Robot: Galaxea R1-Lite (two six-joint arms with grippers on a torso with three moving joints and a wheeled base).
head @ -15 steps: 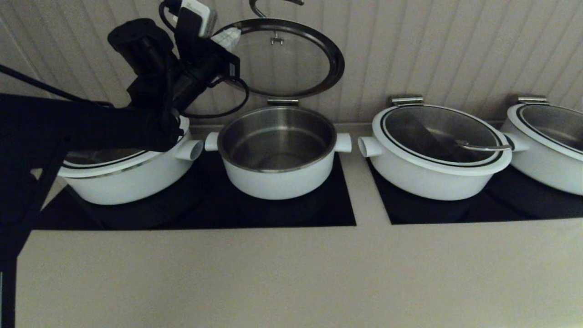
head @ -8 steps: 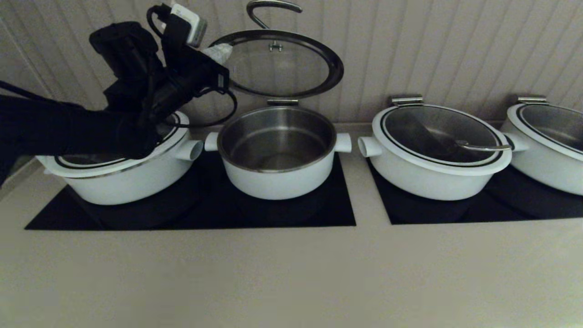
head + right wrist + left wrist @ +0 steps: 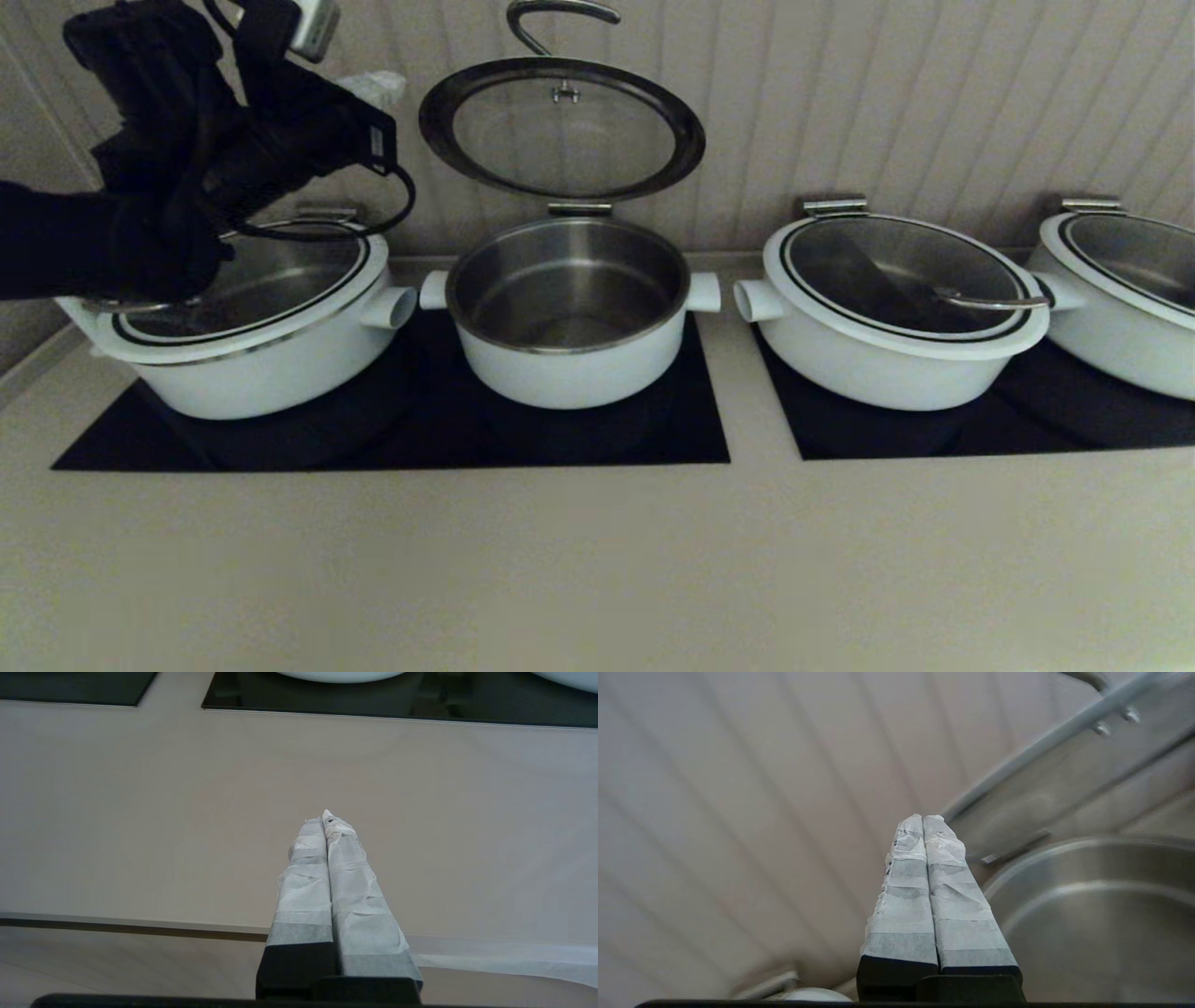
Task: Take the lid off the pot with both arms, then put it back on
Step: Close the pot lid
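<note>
The left arm [image 3: 140,215], clad in black cloth, reaches in from the left edge and bends upward above the wide pot [image 3: 247,341] at far left. The left gripper [image 3: 927,826] points up and toward the panelled back wall [image 3: 934,103], beside the raised lid [image 3: 562,126]; its taped fingers [image 3: 945,891] are pressed together with nothing between them. The lid stands tilted open on its rear hinge above the pot [image 3: 568,313], steel interior exposed, the curved bar handle [image 3: 551,19] at the top. The right gripper [image 3: 326,821] hangs low over the beige counter [image 3: 187,812], near its front edge, well apart from the pots; its wrapped fingers [image 3: 303,882] likewise meet, empty. Two further lidded pots [image 3: 896,308] sit to the right.
</note>
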